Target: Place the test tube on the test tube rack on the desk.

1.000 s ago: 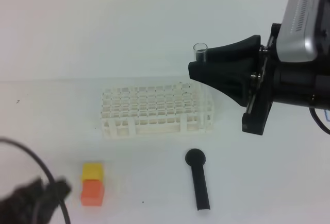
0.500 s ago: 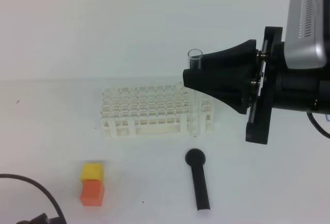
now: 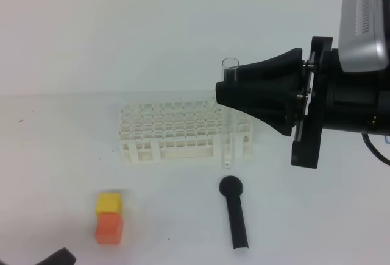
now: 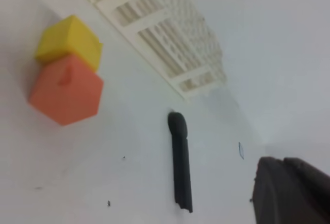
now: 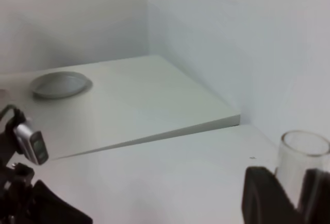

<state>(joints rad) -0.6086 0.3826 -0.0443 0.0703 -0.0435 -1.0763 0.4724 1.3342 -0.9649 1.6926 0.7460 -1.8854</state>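
In the exterior high view, the right gripper (image 3: 226,91) reaches in from the right edge, its jaws closed on the test tube (image 3: 229,116), which hangs upright at centre frame in front of the right end of the test tube rack (image 3: 177,132) on the desk (image 3: 317,216). A black stick (image 3: 234,211) lies below; yellow and orange cubes (image 3: 109,217) sit lower left. In the left wrist view, cubes upper left, rack at top; the left gripper (image 4: 291,190), lower right, is closed and empty. In the right wrist view, the tube's rim shows lower right between dark fingers (image 5: 263,195).
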